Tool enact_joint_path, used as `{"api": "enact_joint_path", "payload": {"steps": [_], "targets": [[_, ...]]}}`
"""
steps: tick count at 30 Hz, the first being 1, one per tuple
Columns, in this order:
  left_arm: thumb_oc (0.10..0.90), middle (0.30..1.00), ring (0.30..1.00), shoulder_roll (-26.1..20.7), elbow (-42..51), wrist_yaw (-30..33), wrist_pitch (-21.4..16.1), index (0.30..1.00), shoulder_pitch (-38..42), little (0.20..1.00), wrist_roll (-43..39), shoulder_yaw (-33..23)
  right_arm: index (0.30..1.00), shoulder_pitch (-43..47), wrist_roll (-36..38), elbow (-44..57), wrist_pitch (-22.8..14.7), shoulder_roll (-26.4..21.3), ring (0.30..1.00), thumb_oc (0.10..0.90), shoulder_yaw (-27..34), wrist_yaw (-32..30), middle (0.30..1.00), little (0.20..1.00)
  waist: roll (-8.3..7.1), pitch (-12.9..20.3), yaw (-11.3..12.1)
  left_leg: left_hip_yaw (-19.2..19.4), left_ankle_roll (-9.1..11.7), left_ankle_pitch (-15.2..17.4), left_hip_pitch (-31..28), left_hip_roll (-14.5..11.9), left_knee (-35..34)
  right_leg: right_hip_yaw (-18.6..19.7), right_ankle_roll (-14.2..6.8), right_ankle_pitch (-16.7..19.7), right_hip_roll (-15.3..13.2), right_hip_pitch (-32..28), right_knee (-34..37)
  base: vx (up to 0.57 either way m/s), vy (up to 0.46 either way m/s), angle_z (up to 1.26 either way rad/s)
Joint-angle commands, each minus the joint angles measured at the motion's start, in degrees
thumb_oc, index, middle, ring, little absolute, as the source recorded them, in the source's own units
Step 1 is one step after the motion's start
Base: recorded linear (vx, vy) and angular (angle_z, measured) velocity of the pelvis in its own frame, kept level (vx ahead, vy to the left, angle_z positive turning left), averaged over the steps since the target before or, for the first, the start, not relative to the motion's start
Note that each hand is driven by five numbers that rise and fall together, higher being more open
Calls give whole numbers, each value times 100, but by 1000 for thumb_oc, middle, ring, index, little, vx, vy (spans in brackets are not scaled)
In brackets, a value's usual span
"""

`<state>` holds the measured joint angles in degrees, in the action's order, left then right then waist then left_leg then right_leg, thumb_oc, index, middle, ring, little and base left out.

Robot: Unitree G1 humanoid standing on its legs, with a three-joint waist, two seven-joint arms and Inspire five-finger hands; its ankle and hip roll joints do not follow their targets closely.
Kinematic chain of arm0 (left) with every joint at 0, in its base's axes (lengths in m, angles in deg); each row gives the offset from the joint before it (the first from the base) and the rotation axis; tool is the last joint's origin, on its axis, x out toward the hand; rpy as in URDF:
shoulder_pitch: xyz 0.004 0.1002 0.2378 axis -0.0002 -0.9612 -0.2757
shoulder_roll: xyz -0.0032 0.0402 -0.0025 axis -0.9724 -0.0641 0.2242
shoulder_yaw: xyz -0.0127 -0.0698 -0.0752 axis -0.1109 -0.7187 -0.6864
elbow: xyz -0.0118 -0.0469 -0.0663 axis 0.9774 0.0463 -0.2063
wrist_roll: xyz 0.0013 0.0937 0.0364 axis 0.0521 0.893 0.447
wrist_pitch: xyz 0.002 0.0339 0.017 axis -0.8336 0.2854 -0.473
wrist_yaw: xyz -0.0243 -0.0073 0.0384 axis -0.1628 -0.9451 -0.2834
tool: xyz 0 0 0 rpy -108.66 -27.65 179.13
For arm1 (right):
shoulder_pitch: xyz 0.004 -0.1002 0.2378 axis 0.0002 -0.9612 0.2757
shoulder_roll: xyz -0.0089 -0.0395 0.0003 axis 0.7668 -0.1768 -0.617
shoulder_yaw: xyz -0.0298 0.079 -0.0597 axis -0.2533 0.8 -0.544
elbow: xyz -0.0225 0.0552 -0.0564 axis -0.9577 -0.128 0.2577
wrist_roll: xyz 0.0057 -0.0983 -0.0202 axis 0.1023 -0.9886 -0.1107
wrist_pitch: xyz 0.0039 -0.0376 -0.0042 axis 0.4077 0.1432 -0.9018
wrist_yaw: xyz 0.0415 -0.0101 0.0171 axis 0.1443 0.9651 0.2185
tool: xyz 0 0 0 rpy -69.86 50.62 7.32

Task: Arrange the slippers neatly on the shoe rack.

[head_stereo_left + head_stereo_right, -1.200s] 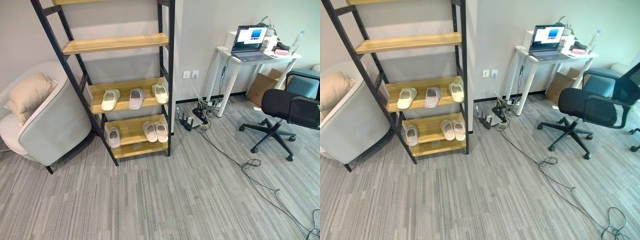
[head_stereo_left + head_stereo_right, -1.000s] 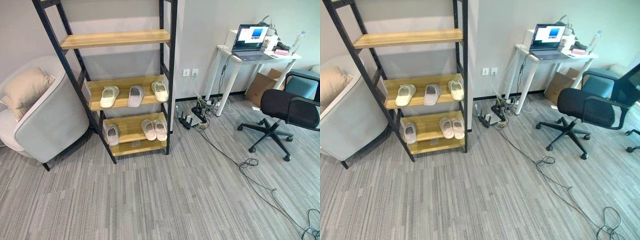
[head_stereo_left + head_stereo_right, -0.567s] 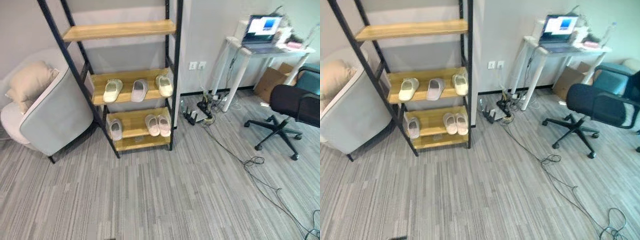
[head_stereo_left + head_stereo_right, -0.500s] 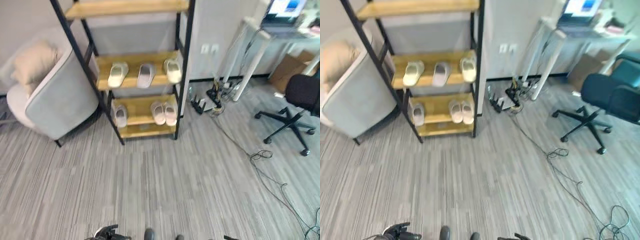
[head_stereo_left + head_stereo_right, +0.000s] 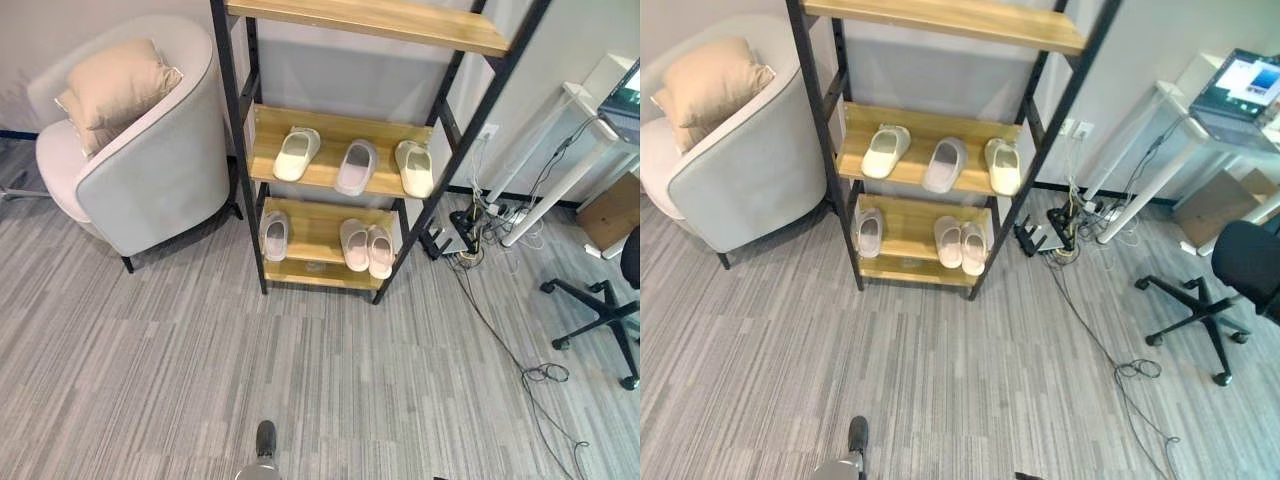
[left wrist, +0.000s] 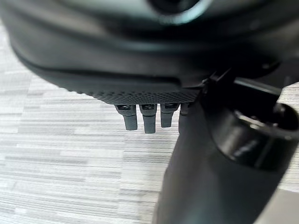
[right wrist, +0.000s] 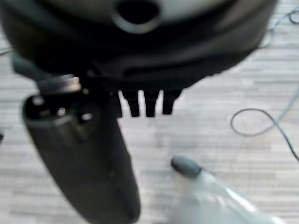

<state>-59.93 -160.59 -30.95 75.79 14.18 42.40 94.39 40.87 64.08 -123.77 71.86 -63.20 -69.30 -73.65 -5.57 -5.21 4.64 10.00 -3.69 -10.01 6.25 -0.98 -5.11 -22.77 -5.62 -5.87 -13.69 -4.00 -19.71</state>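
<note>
- Six slippers sat on the shoe rack: on the middle shelf a cream slipper, a grey slipper and another cream slipper, each apart from its neighbour and angled differently.
- On the lowest shelf a single pale slipper lay at the left end, well apart from a pink pair lying side by side, touching.
- The left hand hung over bare carpet — its fingers straight and holding nothing; the right hand likewise, fingers straight and empty.
- Judged from this, no slipper remained on the floor; what was left seemed to be tidying only.
- To do that well, the robot would need to step close to the rack first, then reach between the black uprights without knocking them — and nudge the splayed middle-shelf slippers parallel, toes inward.
- A grey armchair with a beige cushion stood just beside the rack, limiting approach from that side.
</note>
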Motion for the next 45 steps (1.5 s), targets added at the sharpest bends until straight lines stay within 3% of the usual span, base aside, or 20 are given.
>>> {"api": "enact_joint_path", "payload": {"steps": [1, 2, 5, 6, 10, 13, 16, 17, 21, 24, 26, 28, 33, 35, 36, 38, 41, 42, 43, 45], "targets": [[800, 900, 900, -330, 283, 121, -260, 900, 345, 900, 242, 241, 900, 372, 122, 364, -246, -139, 900, 800, -158, -64, 900, 900, -24, -93, -111, -52, 156, 975, 13, 13, 434, 590, -70, 638, -179, 382, 19, 88, 75, 20], [800, 900, 900, -330, 282, 121, -261, 900, 347, 900, 242, 240, 900, 374, 122, 363, -246, -138, 900, 800, -158, -64, 900, 900, -28, -95, -106, -46, 155, 975, 11, 15, 432, 599, -70, 631, -184, 390, 6, 256, 124, 20], [800, 900, 900, -545, 479, 89, -345, 900, 812, 900, -216, 235, 900, 548, 12, 370, -280, -43, 900, 800, -527, -8, 900, 900, 135, -252, -393, -213, 192, 1168, -385, 13, 338, 858, 41, 307, 260, 858, 600, 324, -7, 36], [800, 900, 900, -551, 584, 107, -398, 900, 959, 900, -228, 318, 900, 557, -141, 320, -250, -60, 900, 800, -618, -14, 900, 900, 132, -269, -498, -293, 197, 1297, -582, 98, 305, 1009, -42, 428, 357, 911, 1231, 381, -87, 47], [800, 900, 900, -466, 605, 123, -431, 900, 1070, 900, -105, 418, 900, 574, -346, 207, -168, -105, 900, 800, -609, -15, 900, 900, 187, -237, -687, -465, 240, 1489, -961, 176, 185, 1218, -260, 967, 442, 1395, 2048, 295, -92, 32], [800, 900, 900, -347, 472, 107, -400, 900, 931, 900, 48, 424, 900, 527, -430, 196, -147, -130, 900, 800, -533, 14, 900, 900, 247, -197, -768, -486, 323, 1686, -1299, 93, 168, 880, -362, 1209, 441, 1643, 2377, 318, -162, 10], [800, 900, 900, -275, 295, 81, -376, 900, 770, 900, 404, 517, 900, 491, -473, 140, -159, -191, 900, 800, -496, 26, 900, 900, 194, -80, -788, -507, 375, 1894, -1445, 46, 226, 869, -316, 1248, 418, 1482, 2432, 309, -256, 7], [800, 900, 900, -211, 194, 66, -342, 900, 615, 900, 593, 580, 900, 458, -485, 45, -170, -239, 900, 800, -496, 44, 900, 900, 234, 50, -832, -541, 463, 1948, -1557, -147, 308, 982, -191, 1193, 563, 1342, 2349, 398, -344, 32], [800, 900, 900, -68, 238, -10, -338, 900, 488, 900, 660, 670, 900, 478, -569, 61, -204, -340, 900, 800, -624, 50, 900, 900, 328, 135, -840, -524, 685, 1751, -1487, -491, 709, 952, 9, 968, 785, 1140, 2240, 202, -245, 13], [800, 900, 900, -6, 361, 0, -324, 900, 498, 900, 627, 744, 900, 593, -591, 192, -244, -421, 900, 800, -723, 31, 900, 900, 258, 52, -718, -639, 965, 1060, -987, -801, 2063, 951, 324, 659, 1037, 779, 2232, 151, -272, -4], [800, 900, 900, 63, 503, 54, -336, 900, 574, 900, 513, 786, 900, 707, -529, 302, -293, -517, 900, 800, -734, -26, 900, 900, 109, -78, -609, -642, 890, 859, -573, -859, 2889, 911, 463, 508, 1046, 542, 2249, 173, -282, 0], [800, 900, 900, 148, 634, 115, -348, 900, 668, 900, 458, 880, 900, 816, -621, 383, -323, -542, 900, 800, -828, -108, 900, 900, 37, -173, -525, -429, 799, 965, -283, -911, 2894, 897, 479, 396, 1028, 407, 2267, 162, -120, -4], [800, 900, 900, 238, 765, 226, -405, 900, 735, 900, 436, 1004, 900, 1021, -1312, 674, -414, -563, 900, 800, -1391, -293, 900, 900, 5, -197, -357, -515, 791, 1257, -201, -743, 1586, 896, 360, 209, 1025, 196, 2325, 172, 50, 7], [800, 900, 900, 224, 776, 282, -393, 900, 748, 900, 414, 985, 900, 1060, -1501, 747, -417, -594, 900, 800, -1492, -365, 900, 900, 35, -199, -292, -714, 864, 989, -46, -862, 1039, 876, 329, 95, 1047, 123, 2307, 205, 165, 5], [800, 900, 900, 182, 718, 329, -376, 900, 771, 900, 424, 997, 900, 1083, -1444, 735, -416, -608, 900, 800, -1440, -415, 900, 900, 59, -249, -225, -883, 951, 576, 294, -1032, 574, 851, 327, -56, 1061, -2, 2291, 278, 245, 13], [800, 900, 900, 118, 620, 364, -323, 900, 782, 900, 512, 1009, 900, 1092, -1467, 708, -405, -598, 900, 800, -1422, -454, 900, 900, 34, -306, -172, -739, 1001, 414, 555, -1156, 134, 790, 292, -226, 1017, -200, 2310, 268, 272, 24], [800, 900, 900, 78, 560, 373, -283, 900, 715, 900, 598, 936, 900, 1129, -1517, 717, -411, -581, 900, 800, -1411, -458, 900, 900, 52, -293, -104, -546, 1024, 452, 619, -1242, 11, 809, 233, -259, 983, -346, 2340, 199, 265, 9], [800, 900, 900, 43, 460, 404, -257, 900, 564, 900, 669, 814, 900, 1157, -1540, 747, -431, -532, 900, 800, -1380, -453, 900, 900, 107, -174, -20, -709, 1037, 283, 466, -1172, 11, 848, 128, -204, 885, -382, 2292, 378, 461, -16], [800, 900, 900, -110, 349, 368, -238, 900, 502, 900, 686, 850, 900, 1792, -1370, 1262, -144, -796, 900, 800, -1349, -272, 900, 900, 27, -73, 20, -710, 1057, 228, 358, -1133, 11, 873, 70, -158, 785, -424, 2294, 380, 492, -24], [800, 900, 900, -183, 381, 253, -271, 900, 403, 900, 703, 576, 900, 724, -1365, 2545, -459, -1216, 900, 800, -1163, -174, 900, 900, -97, -26, -143, -557, 941, 358, 204, -1011, 74, 1073, -115, 27, 532, -337, 2227, 201, 384, -44]]}}
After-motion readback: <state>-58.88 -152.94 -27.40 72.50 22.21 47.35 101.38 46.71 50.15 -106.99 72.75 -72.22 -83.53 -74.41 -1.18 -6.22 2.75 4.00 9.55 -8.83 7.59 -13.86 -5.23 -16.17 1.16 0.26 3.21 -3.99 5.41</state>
